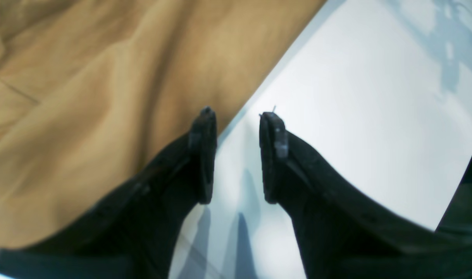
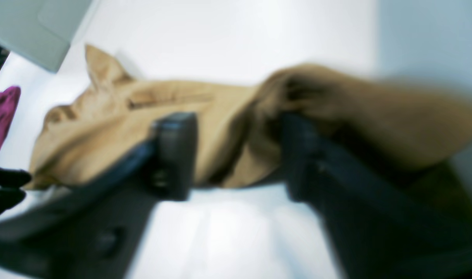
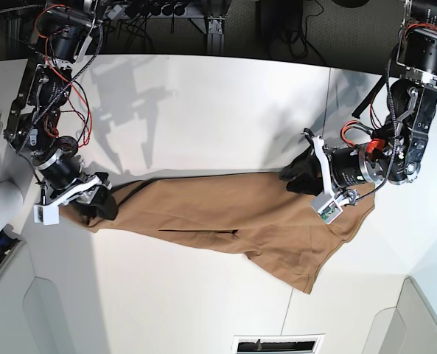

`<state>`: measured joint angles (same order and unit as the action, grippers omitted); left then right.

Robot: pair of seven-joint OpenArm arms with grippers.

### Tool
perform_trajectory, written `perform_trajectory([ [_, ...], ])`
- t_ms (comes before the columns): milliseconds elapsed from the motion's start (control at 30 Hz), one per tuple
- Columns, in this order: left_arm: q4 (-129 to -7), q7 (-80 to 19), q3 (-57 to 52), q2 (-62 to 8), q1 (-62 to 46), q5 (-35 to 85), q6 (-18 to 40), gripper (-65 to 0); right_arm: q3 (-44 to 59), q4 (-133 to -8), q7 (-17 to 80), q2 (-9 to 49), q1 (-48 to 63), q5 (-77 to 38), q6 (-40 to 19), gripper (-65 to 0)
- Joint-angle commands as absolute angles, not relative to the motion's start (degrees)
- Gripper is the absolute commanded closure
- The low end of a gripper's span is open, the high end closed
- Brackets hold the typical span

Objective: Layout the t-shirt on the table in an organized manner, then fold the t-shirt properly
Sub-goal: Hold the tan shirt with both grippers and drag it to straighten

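Note:
The tan t-shirt (image 3: 225,210) lies stretched in a long band across the white table (image 3: 203,110), creased, with a flap pointing to the front right. My right gripper (image 3: 104,206) is at its left end. In the blurred right wrist view its jaws (image 2: 234,116) stand wide apart, and bunched cloth (image 2: 104,112) lies just beyond and against the right-hand finger (image 2: 298,155). My left gripper (image 3: 298,173) hovers at the shirt's upper right edge. It is open (image 1: 238,116) with only bare table (image 1: 356,116) between the fingers, and the shirt (image 1: 85,97) lies beside its left finger.
Grey-white bins sit at the front corners (image 3: 417,324) (image 3: 26,310), and one shows in the right wrist view (image 2: 38,27). A magenta cloth (image 2: 1,116) lies off the table's right side. A white roll (image 3: 1,206) rests at the left edge.

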<state>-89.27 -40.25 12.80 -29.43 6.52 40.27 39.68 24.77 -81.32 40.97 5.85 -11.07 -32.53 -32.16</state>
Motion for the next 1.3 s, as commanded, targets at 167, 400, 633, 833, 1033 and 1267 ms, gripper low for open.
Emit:
perform_trajectory([
  [167, -86.7, -37.4, 12.4, -29.7, 7.8, 35.4, 40.0, -19.5, 25.0, -84.6, 46.3, 6.6, -8.5, -38.6, -32.9, -40.7],
  [400, -83.6, -35.6, 12.4, -29.7, 9.0, 34.9, 40.0, -19.5, 25.0, -85.4, 46.0, 6.7, -4.2, -37.0, -32.8, -40.7],
  [633, -83.6, -35.6, 12.4, -29.7, 9.1, 34.9, 40.0, -19.5, 25.2, -85.4, 41.0, 6.7, -2.3, -31.1, -32.8, -40.7],
  [833, -83.6, -36.2, 12.4, -29.7, 9.1, 34.9, 40.0, -19.5, 25.2, -85.4, 36.5, 6.7, -2.6, -29.1, -32.7, -40.7],
  [1033, -83.6, -36.3, 12.4, -29.7, 9.0, 34.9, 40.0, -19.5, 25.2, -84.3, 36.0, 6.9, -6.0, -25.2, -31.7, -40.7],
  [1267, -83.7, -36.4, 12.3, -31.2, 9.1, 35.0, 40.0, -19.5, 25.1, -84.2, 36.0, 7.0, -7.8, -23.9, -31.7, -40.7],
])
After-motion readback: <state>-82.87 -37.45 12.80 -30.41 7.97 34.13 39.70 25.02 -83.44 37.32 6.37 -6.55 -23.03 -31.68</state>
